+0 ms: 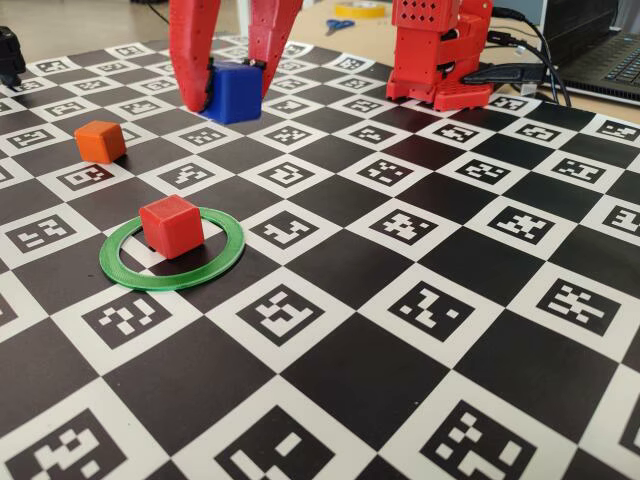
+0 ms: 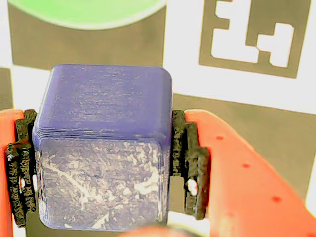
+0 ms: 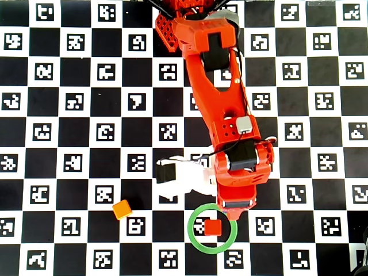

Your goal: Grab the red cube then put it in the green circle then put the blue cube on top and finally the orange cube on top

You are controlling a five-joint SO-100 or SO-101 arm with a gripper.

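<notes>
The black-and-white checkered marker board (image 1: 400, 330), each white square printed with a coded tag, covers most of the table. The red plastic robot arm (image 3: 221, 109) reaches down the board in the overhead view, its base (image 1: 440, 50) standing at the far edge in the fixed view, with a dark laptop (image 1: 600, 50) and cables behind it.

The thin flat green plastic ring (image 1: 171, 250) lies on the board near the left in the fixed view; in the overhead view its upper rim passes under the arm's wrist. Inside it sits the small matte red plastic cube (image 1: 171, 224), resting flat on the board within the ring's open centre, toward the far side.

The small matte deep-blue plastic cube (image 1: 233, 92) is beyond the ring, near the far edge of the board in the fixed view. The gripper (image 2: 98, 163) is clamped on it: in the wrist view both black-padded fingers (image 2: 190, 163) press against the cube's opposite side faces. Whether the cube rests on the board or is raised cannot be told.

The small matte bright-orange plastic cube (image 1: 100, 140) sits alone on the board, well apart from the ring and the gripper, left of both in the fixed view.
</notes>
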